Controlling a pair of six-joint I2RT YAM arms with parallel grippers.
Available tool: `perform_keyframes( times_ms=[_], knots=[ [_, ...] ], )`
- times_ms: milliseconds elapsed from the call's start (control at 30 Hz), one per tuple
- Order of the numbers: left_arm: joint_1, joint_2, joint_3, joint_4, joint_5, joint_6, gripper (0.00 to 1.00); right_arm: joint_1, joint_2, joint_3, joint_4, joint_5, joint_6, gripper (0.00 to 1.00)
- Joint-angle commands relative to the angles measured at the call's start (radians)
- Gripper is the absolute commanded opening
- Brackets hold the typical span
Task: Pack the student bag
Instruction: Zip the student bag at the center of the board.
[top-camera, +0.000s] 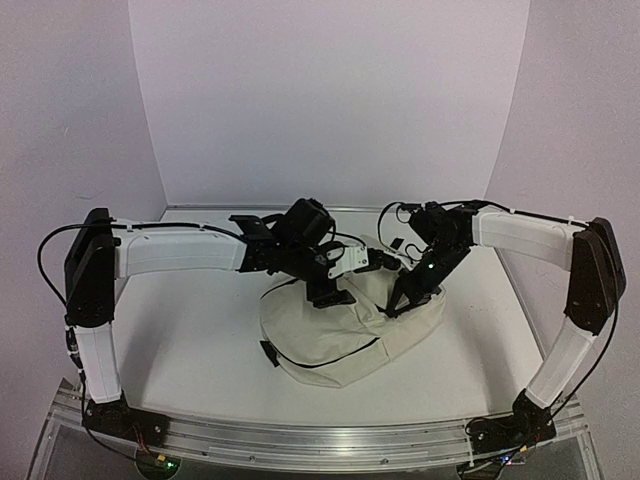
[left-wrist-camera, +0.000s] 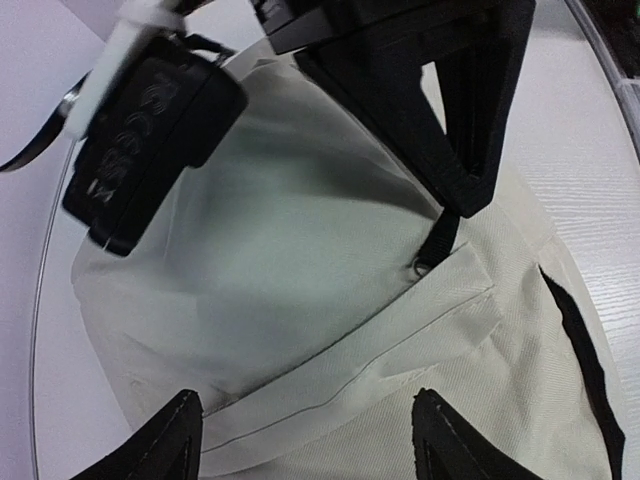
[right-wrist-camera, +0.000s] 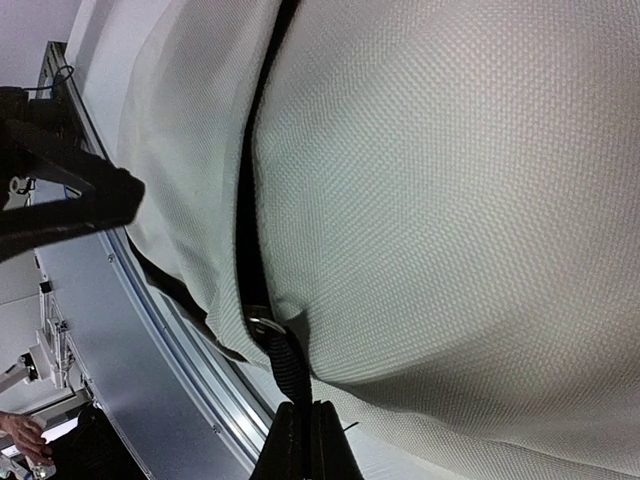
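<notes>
The student bag (top-camera: 345, 335), a cream fabric backpack with black zipper lines, lies slumped in the middle of the table. My left gripper (left-wrist-camera: 305, 440) stands open just above a stitched fold of the student bag (left-wrist-camera: 330, 330), with nothing between its fingers (left-wrist-camera: 175, 435). The right gripper (right-wrist-camera: 308, 425) is shut on a black zipper pull tab (right-wrist-camera: 290, 360) at the end of a black zipper line (right-wrist-camera: 248, 180). The left wrist view shows that tab (left-wrist-camera: 442, 238) pulled taut under the right gripper (left-wrist-camera: 465, 190). From above, the right gripper (top-camera: 402, 298) sits at the bag's upper right and the left gripper (top-camera: 335, 292) over its top edge.
An aluminium rail (top-camera: 320, 440) runs along the near edge of the white table (top-camera: 190, 320). White backdrop walls close the back and sides. The two arms nearly meet over the bag. A person's hand (right-wrist-camera: 20, 432) shows beyond the rail in the right wrist view.
</notes>
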Motion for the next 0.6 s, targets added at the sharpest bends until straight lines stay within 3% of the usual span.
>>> perform_keyframes(
  times_ms=[0,267,467,567],
  knots=[
    [-0.025,0.041,0.094,-0.058,0.002,0.124,0.69,0.0,0.004,0.019,-0.01,-0.025,0.008,0.0],
    [-0.072,0.125,0.16,-0.136,-0.022,0.213,0.66,0.001,0.01,0.023,-0.01,-0.034,0.01,0.0],
    [-0.088,0.153,0.17,-0.154,-0.075,0.243,0.45,0.001,0.007,0.02,-0.011,-0.039,0.009,0.0],
    [-0.088,0.146,0.17,-0.174,-0.102,0.231,0.3,0.0,-0.002,0.008,-0.011,-0.034,0.005,0.0]
  ],
)
